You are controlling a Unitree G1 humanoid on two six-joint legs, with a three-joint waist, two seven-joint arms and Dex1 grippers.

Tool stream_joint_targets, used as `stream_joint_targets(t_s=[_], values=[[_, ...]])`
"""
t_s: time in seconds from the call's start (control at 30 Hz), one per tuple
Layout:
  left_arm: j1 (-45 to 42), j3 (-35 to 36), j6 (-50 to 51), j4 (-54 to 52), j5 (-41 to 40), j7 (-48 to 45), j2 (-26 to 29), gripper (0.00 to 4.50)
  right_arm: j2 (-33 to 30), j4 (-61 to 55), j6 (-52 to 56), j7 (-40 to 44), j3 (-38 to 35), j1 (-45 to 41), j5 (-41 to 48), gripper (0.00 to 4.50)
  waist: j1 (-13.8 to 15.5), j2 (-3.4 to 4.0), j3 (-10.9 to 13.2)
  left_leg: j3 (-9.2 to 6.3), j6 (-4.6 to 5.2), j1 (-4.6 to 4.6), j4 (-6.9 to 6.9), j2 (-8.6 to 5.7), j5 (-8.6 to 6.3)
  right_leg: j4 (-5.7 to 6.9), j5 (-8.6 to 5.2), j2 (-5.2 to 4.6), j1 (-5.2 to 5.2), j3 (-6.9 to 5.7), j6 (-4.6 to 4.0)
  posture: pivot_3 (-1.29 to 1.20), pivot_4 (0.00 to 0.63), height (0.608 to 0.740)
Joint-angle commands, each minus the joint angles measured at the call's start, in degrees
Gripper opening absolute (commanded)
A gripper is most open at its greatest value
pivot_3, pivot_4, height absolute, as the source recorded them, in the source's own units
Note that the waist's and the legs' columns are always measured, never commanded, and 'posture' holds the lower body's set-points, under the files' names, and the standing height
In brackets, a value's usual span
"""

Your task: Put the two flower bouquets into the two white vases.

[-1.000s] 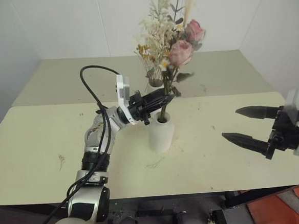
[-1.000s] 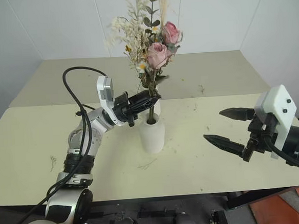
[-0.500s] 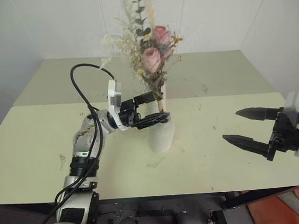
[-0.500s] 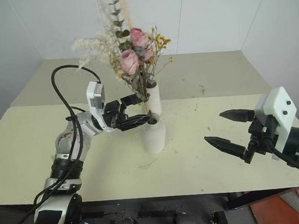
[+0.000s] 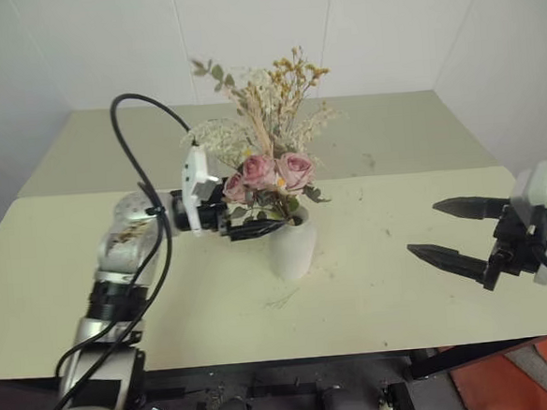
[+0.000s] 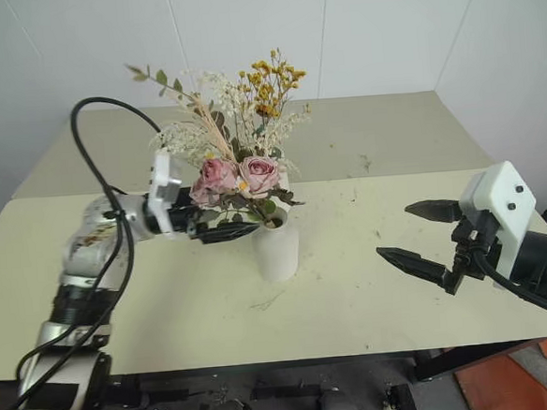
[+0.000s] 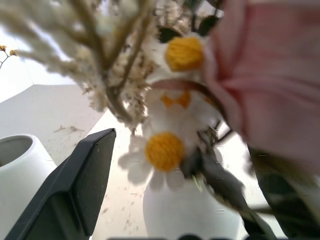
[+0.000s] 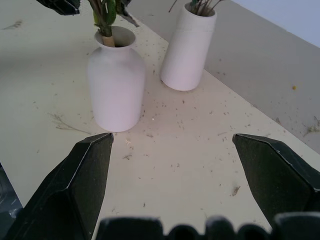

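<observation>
Two white vases (image 8: 116, 85) (image 8: 188, 46); two bouquets (image 6: 239, 177) (image 6: 267, 85); two hands (image 5: 245, 220) (image 5: 456, 231).

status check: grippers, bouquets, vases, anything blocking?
Left gripper open beside rose bouquet, which sits in bottle vase. Right gripper open, empty. Yellow bunch in tall vase. Nothing blocking.

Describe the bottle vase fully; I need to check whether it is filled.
The bottle vase is matte white, ceramic by its look, with rounded shoulders and a narrow neck. It stands upright on the table, just in front of the cylinder vase and apart from it. The rose bouquet has its stems down in the neck. The open left gripper is beside the neck, not gripping it.
</observation>
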Motion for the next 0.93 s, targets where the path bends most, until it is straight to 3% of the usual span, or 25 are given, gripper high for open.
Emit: stream_joint_targets(t_s=[0.03,0.3,0.57,0.73,0.93], values=[[2.29,2.33,1.88,-3.39,-0.15,-1.21,5.65,4.45,-0.49,-0.52,-0.81,-0.31,-2.04,-0.12,-0.47,4.5,0.01,0.0,0.0,0.0,0.0,0.02,-0.01,0.01,0.0,0.02,-0.01,0.01,0.01,0.0,-0.01,0.0,0.15,0.74],[13.99,14.63,2.86,-9.99,-3.47,0.05,18.59,4.45,-1.21,1.64,-1.93,1.93,-2.9,0.1,-2.45,4.5,0.43,0.0,0.0,0.01,0.0,-0.01,0.0,0.04,0.0,0.0,-0.02,-0.01,0.0,-0.05,-0.01,0.0,0.15,0.74],[18.45,28.44,0.76,-11.37,-7.19,3.72,22.14,4.45,0.54,7.29,-4.38,5.79,-8.16,0.69,-1.61,4.5,0.62,-0.03,0.0,0.03,-0.01,0.01,0.01,0.06,-0.01,0.0,-0.02,-0.03,0.04,-0.1,-0.01,0.0,0.15,0.74],[19.08,29.85,-1.23,-10.23,-7.17,3.4,22.25,4.45,0.04,10.93,-8.53,6.43,-6.41,0.66,-6.76,4.5,0.44,-0.03,0.0,0.04,-0.01,0.04,0.0,0.06,-0.01,0.02,-0.01,-0.03,0.04,-0.09,-0.02,0.0,0.15,0.74],[20.23,29.75,-6.32,-8.79,-5.06,5.66,21.45,4.45,-0.8,10.34,-4.22,5.56,-5.07,-0.55,-4.56,4.5,0.33,-0.03,0.0,0.06,-0.01,0.04,-0.02,0.07,-0.01,0.04,-0.02,-0.01,0.01,-0.06,-0.03,0.0,0.15,0.74]])
